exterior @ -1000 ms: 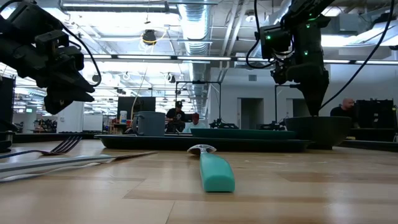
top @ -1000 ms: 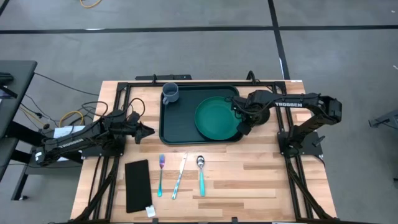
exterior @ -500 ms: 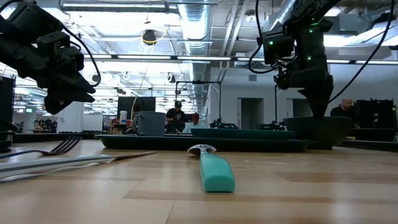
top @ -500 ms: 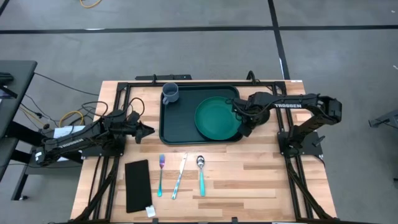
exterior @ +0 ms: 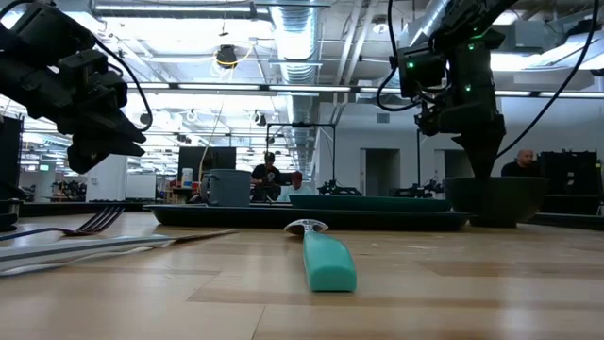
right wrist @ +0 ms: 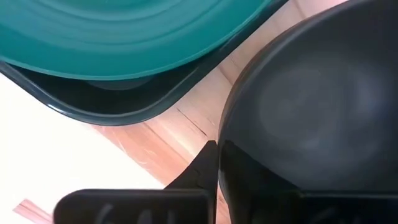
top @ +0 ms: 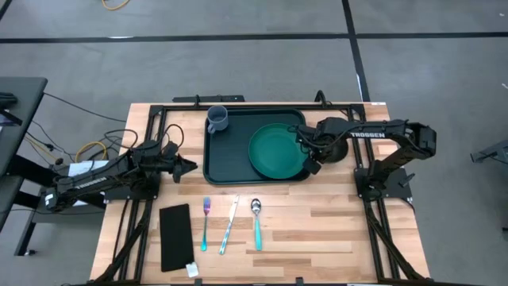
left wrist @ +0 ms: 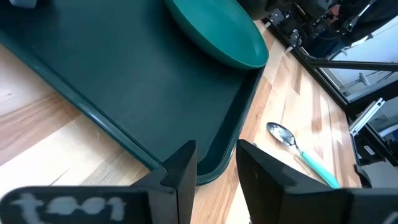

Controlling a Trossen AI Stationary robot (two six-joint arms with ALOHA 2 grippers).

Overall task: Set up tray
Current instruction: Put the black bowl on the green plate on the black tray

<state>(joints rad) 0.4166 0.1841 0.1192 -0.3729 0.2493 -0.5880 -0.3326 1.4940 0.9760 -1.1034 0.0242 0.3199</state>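
The dark green tray lies at the table's far middle, with a grey cup in its far left corner and a round green plate on its right half. A dark bowl stands on the table just right of the tray. My right gripper points down at it and is shut on its rim; in the high view the arm covers the bowl. My left gripper hangs open left of the tray, above the table, with nothing between its fingers. My right gripper holds the dark bowl by its rim on the side toward the tray, coming from above with its fingers pointing down. One finger stands outside the wall; the other is lost against the bowl's dark inside. The bowl stays upright with its base at table height.
A fork, a knife and a teal-handled spoon lie side by side on the wood near the tray's front edge. A flat black rectangle lies at the near left. Bare wood stretches to the near right.
My right gripper has shut on the bowl's rim while staying over the same spot. The bowl has slid a little toward the table's right edge, still upright.
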